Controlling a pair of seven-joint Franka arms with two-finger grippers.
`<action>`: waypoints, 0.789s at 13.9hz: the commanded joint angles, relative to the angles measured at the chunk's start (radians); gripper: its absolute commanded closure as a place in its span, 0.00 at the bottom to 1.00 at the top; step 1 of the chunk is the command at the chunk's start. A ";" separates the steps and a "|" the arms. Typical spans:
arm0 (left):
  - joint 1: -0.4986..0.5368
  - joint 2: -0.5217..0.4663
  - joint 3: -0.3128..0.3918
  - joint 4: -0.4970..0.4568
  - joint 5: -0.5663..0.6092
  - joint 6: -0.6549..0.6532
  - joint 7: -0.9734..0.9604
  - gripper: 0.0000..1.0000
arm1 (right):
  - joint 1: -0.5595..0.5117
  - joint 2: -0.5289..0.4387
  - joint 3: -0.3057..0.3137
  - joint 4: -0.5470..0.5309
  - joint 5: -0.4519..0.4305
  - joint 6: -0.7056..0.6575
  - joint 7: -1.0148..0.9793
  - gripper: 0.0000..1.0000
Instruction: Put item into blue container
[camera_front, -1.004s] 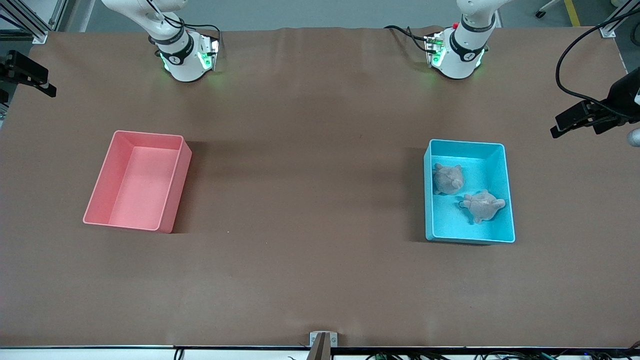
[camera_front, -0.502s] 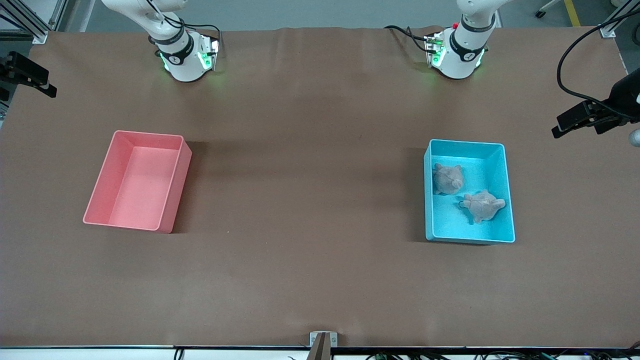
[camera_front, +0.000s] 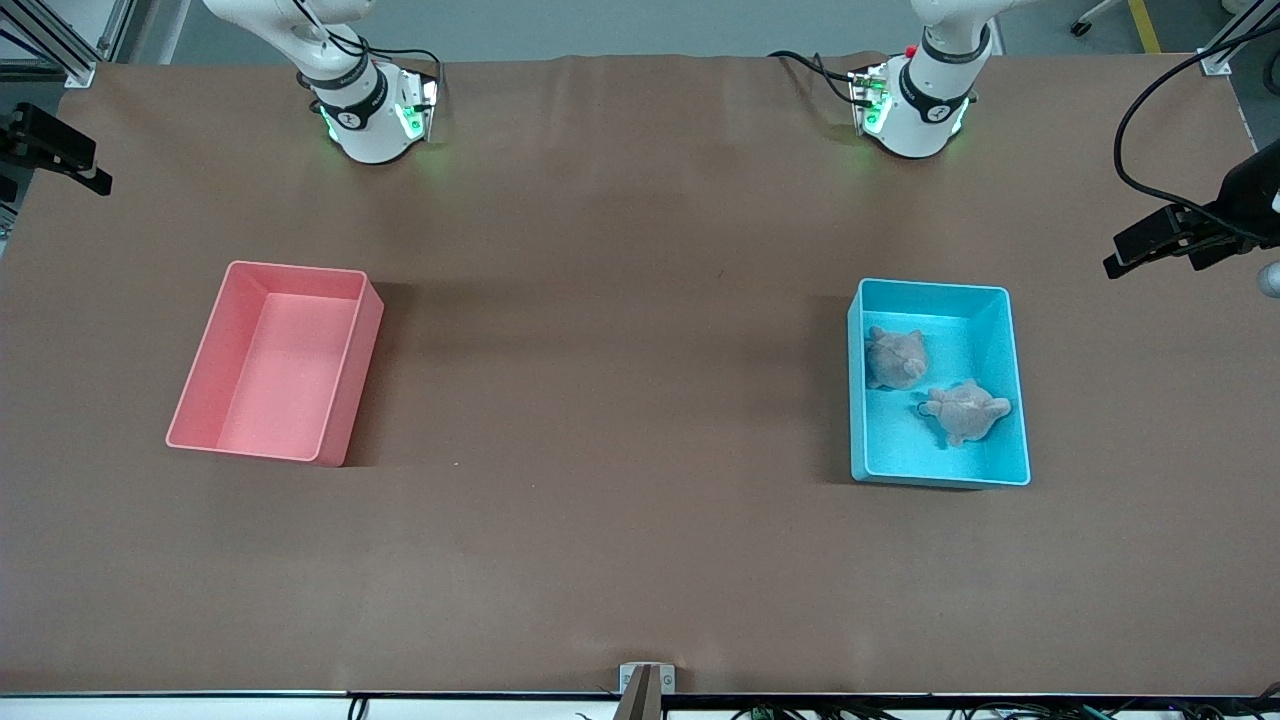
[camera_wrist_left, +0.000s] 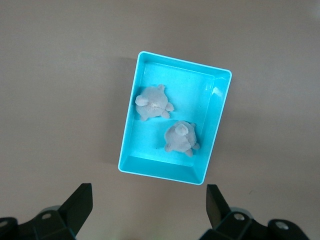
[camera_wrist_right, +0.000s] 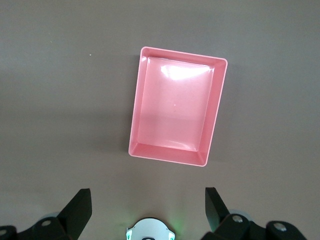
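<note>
Blue container (camera_front: 1017, 400) holding two plush toys (camera_front: 895, 358), pink bin (camera_front: 345, 385) toward the right arm's end, brown table (camera_front: 620, 400)

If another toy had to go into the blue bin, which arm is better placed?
Left. Its open hand hangs high over the blue bin, which holds both plush toys. The right hand, open too, hangs over the pink bin.

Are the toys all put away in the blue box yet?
Looks done: both plush toys lie inside the blue container. The left pincer and right pincer are open, holding nothing. The pink bin has nothing inside, and no toy shows on the table.
</note>
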 joint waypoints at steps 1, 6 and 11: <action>-0.193 0.000 0.189 0.013 0.012 -0.011 -0.011 0.00 | 0.000 -0.016 -0.004 -0.008 0.012 0.004 -0.005 0.00; -0.221 -0.003 0.216 0.013 0.014 -0.012 -0.011 0.00 | -0.001 -0.018 -0.005 -0.013 0.012 0.000 -0.005 0.00; -0.217 -0.006 0.212 0.013 0.015 -0.011 0.000 0.00 | -0.001 -0.019 -0.004 -0.011 0.012 -0.003 -0.004 0.00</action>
